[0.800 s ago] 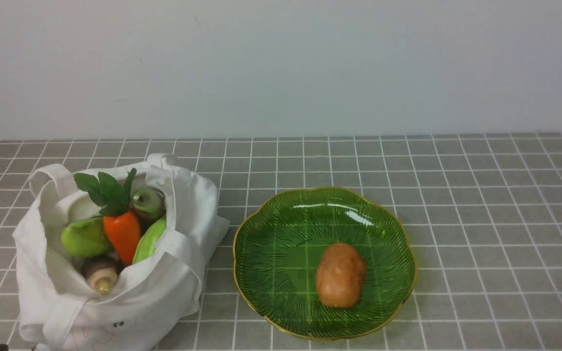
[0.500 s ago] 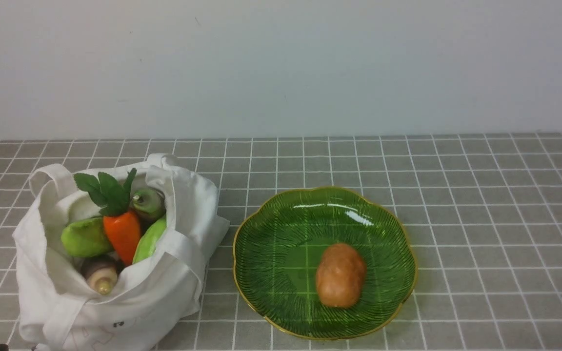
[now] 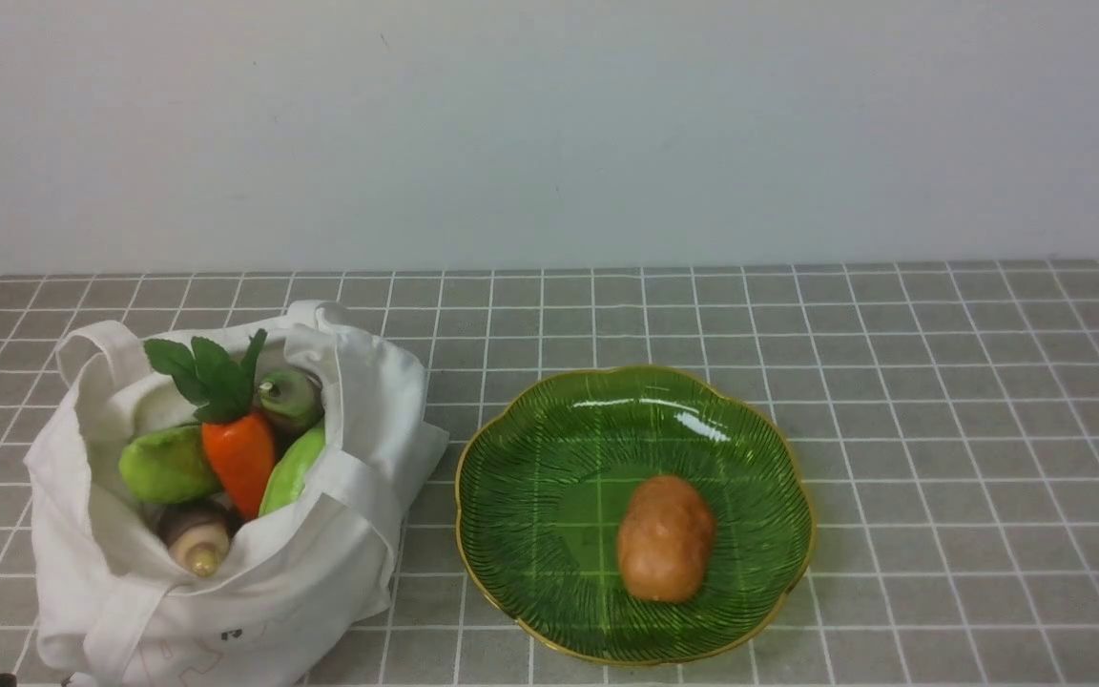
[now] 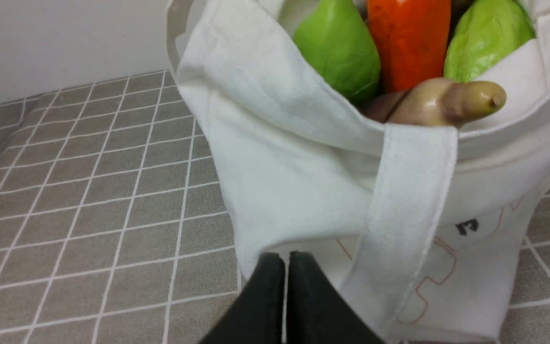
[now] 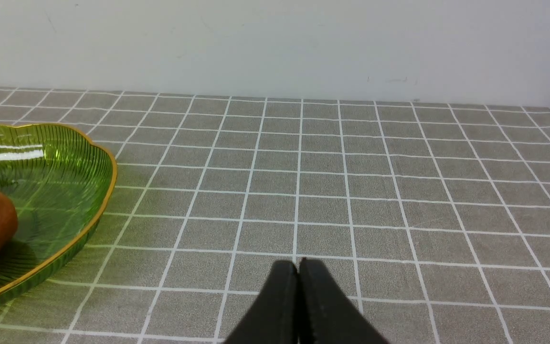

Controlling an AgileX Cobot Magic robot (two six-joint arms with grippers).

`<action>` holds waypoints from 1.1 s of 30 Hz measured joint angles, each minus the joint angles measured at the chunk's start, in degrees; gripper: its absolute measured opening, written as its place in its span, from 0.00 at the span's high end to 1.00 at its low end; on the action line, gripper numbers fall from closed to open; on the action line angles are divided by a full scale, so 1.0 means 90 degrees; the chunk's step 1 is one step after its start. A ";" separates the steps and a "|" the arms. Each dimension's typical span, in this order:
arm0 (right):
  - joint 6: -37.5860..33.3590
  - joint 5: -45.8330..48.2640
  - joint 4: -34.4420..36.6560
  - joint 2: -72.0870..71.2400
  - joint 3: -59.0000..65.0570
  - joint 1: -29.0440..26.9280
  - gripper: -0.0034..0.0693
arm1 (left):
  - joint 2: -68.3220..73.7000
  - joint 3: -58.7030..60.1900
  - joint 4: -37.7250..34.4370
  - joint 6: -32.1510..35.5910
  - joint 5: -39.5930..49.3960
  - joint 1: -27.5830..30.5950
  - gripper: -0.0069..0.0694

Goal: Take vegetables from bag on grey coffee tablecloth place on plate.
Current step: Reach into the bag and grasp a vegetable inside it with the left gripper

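Grey tiled tablecloth (image 3: 941,382) runs back to a plain white wall (image 3: 549,134). From the front, the white bag (image 3: 301,572) slumps on the left, its mouth full of vegetables (image 3: 290,472): an orange carrot (image 3: 239,458), green pieces (image 3: 166,466) and a pale root (image 3: 195,539). Beside it, the green plate (image 3: 530,458) holds one brown potato (image 3: 666,539). The wrist cameras catch the hands; the front one catches only a bit of the left. The left hand (image 4: 286,260), fingers pressed together, sits low just before the bag's near side. The right hand (image 5: 299,265), likewise pressed together, is over bare cloth near the plate.
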 joint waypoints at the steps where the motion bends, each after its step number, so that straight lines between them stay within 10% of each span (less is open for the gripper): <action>1: 0.0000 0.0000 0.0000 0.0000 0.0000 0.0000 0.97 | 0.0000 0.0000 0.0000 0.0000 0.0000 0.0000 0.91; 23: 0.0000 0.0000 0.0000 0.0000 0.0000 0.0000 0.97 | 0.0000 -0.0098 -0.4664 -0.1218 -0.2336 0.0000 0.91; 33: 0.0000 0.0000 0.0000 0.0000 0.0000 0.0000 0.97 | 0.1100 -0.2776 -0.4010 0.0479 -0.1412 0.0000 0.91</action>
